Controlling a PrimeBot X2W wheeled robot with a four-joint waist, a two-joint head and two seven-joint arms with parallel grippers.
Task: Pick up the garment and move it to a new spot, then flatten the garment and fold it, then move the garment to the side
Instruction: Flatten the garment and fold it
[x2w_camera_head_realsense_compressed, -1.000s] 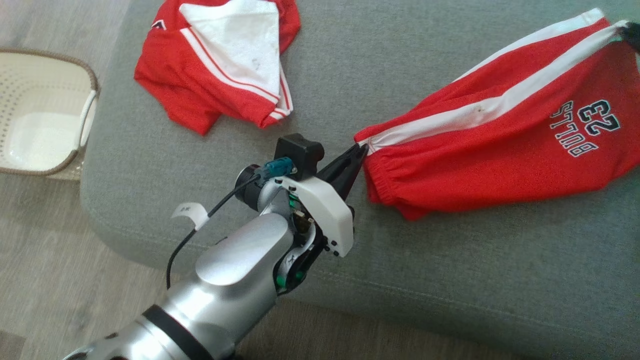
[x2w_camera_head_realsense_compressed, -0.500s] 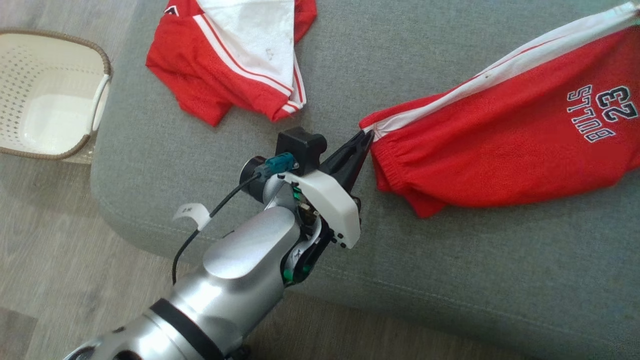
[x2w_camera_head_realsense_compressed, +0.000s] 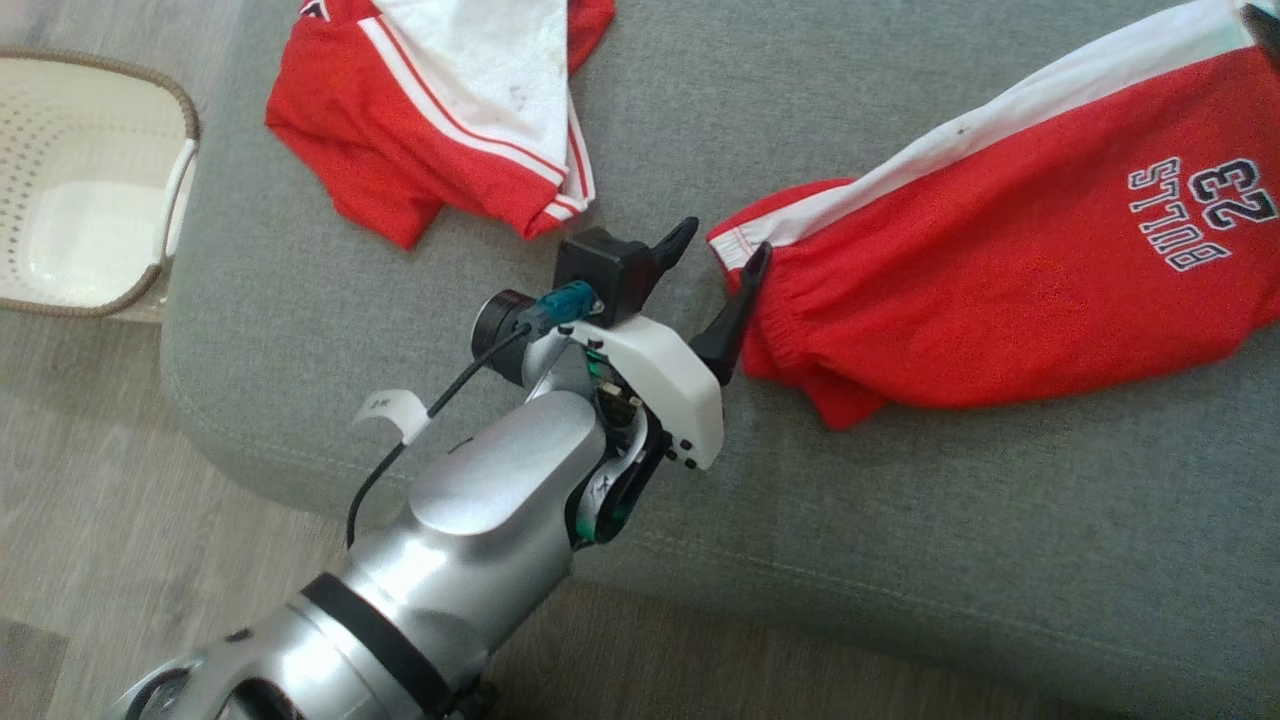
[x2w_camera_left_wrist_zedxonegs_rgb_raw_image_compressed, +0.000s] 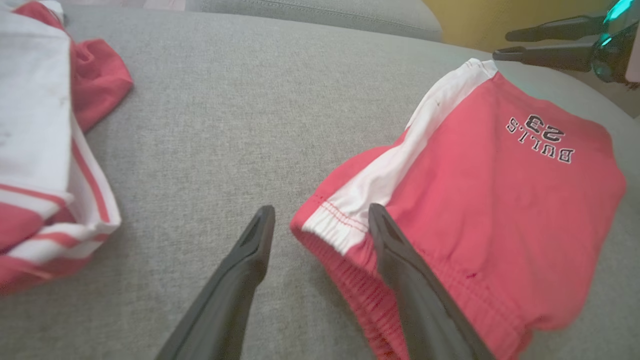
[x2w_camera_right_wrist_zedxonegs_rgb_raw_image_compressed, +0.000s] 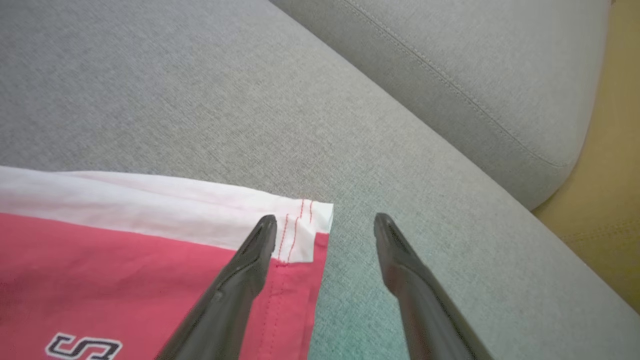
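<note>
The garment (x2w_camera_head_realsense_compressed: 1000, 270) is a pair of red shorts with a white side stripe and "BULLS 23" print, lying stretched across the grey sofa seat (x2w_camera_head_realsense_compressed: 900, 560). My left gripper (x2w_camera_head_realsense_compressed: 725, 240) is open, its fingers standing either side of the elastic waistband corner (x2w_camera_left_wrist_zedxonegs_rgb_raw_image_compressed: 340, 220). In the left wrist view that gripper (x2w_camera_left_wrist_zedxonegs_rgb_raw_image_compressed: 321, 210) has one finger on the cushion and the other over the red cloth (x2w_camera_left_wrist_zedxonegs_rgb_raw_image_compressed: 480, 200). My right gripper (x2w_camera_right_wrist_zedxonegs_rgb_raw_image_compressed: 325, 219) is open over the shorts' white hem corner (x2w_camera_right_wrist_zedxonegs_rgb_raw_image_compressed: 305, 225). It shows at the far end (x2w_camera_head_realsense_compressed: 1262, 20) and in the left wrist view (x2w_camera_left_wrist_zedxonegs_rgb_raw_image_compressed: 501, 45).
A second red-and-white garment (x2w_camera_head_realsense_compressed: 450, 110) lies crumpled at the seat's far left (x2w_camera_left_wrist_zedxonegs_rgb_raw_image_compressed: 45, 150). A pale perforated basket (x2w_camera_head_realsense_compressed: 90, 180) stands on the wooden floor left of the sofa. The sofa's backrest (x2w_camera_right_wrist_zedxonegs_rgb_raw_image_compressed: 475, 65) rises beyond the hem.
Both grippers have opened and let go of the shorts' corners; the stretched shorts have settled onto the seat. The head camera has shifted slightly.
</note>
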